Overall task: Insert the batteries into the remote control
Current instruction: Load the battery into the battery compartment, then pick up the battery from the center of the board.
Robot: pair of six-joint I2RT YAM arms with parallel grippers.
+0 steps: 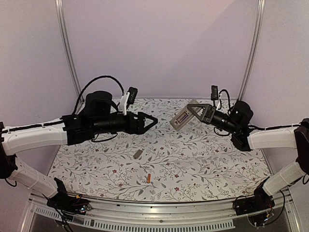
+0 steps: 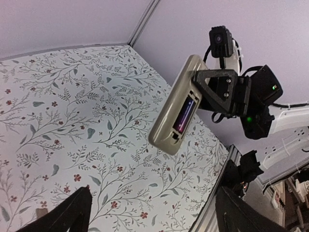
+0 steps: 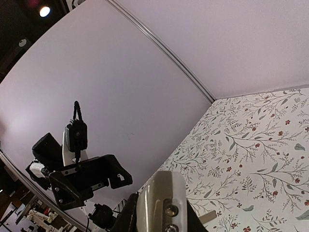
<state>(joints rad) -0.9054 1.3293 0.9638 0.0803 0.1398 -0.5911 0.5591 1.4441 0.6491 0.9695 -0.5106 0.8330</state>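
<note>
My right gripper (image 1: 197, 113) is shut on the remote control (image 1: 182, 117) and holds it tilted in the air above the back of the table. In the left wrist view the remote's grey-beige back (image 2: 175, 104) faces the camera. Its battery compartment is open, with a dark battery (image 2: 185, 112) lying inside. In the right wrist view the remote (image 3: 161, 203) fills the gap between the jaws. The orange-red battery (image 1: 149, 179) lies on the table near the front. My left gripper (image 1: 149, 123) is open and empty, left of the remote and apart from it, with its fingers (image 2: 67, 212) wide apart.
A flat grey cover sliver (image 1: 137, 154) lies on the floral tablecloth (image 1: 203, 164) between the arms; it also shows in the right wrist view (image 3: 207, 217). Metal posts (image 1: 253, 43) and white walls stand behind. A metal rail (image 1: 159, 210) runs along the table's front edge.
</note>
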